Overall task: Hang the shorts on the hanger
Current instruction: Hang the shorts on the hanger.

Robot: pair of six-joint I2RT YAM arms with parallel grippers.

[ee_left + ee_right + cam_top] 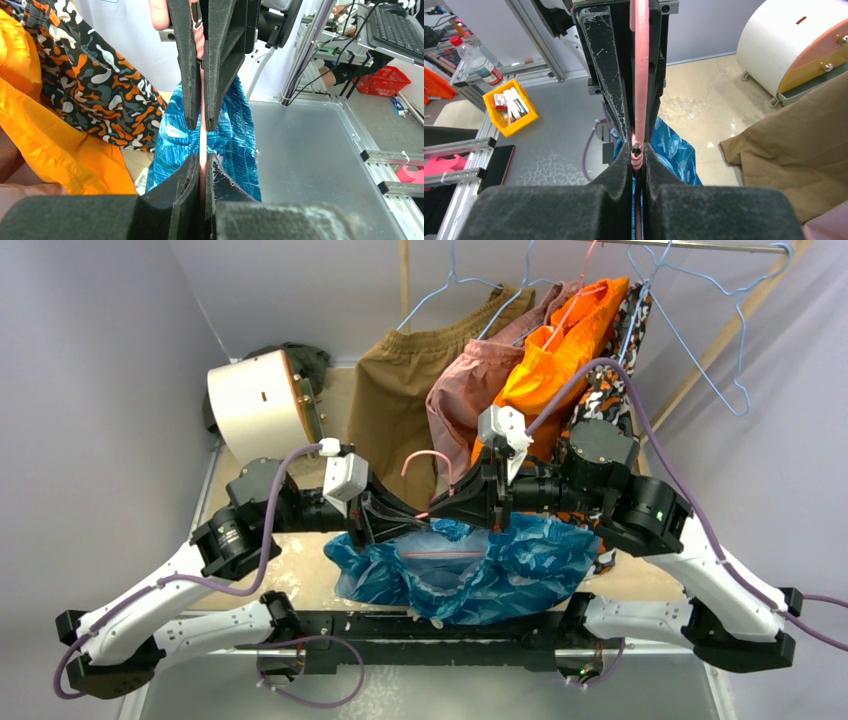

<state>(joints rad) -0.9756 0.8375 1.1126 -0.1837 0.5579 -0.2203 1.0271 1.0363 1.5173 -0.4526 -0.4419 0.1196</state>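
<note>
The shiny blue-and-teal shorts (470,570) hang bunched over the lower bar of the pink-red wire hanger (425,462), held up in the air between my two arms. The hanger's hook curls upward behind the grippers. My left gripper (385,525) is shut on the hanger wire from the left. In the left wrist view (202,160) the pink wire (202,142) runs between its jaws, with the shorts (175,145) behind. My right gripper (482,502) is shut on the hanger from the right. The right wrist view (638,150) shows the pink wire (640,75) pinched, with the shorts (676,150) below.
Behind, a rail holds light blue and pink wire hangers (700,330) with brown shorts (400,390), dusty pink shorts (470,390), orange shorts (560,360) and a camouflage-print garment (610,390). A white cylindrical device (255,405) stands at the back left. A wooden rack leg (720,350) slants at the right.
</note>
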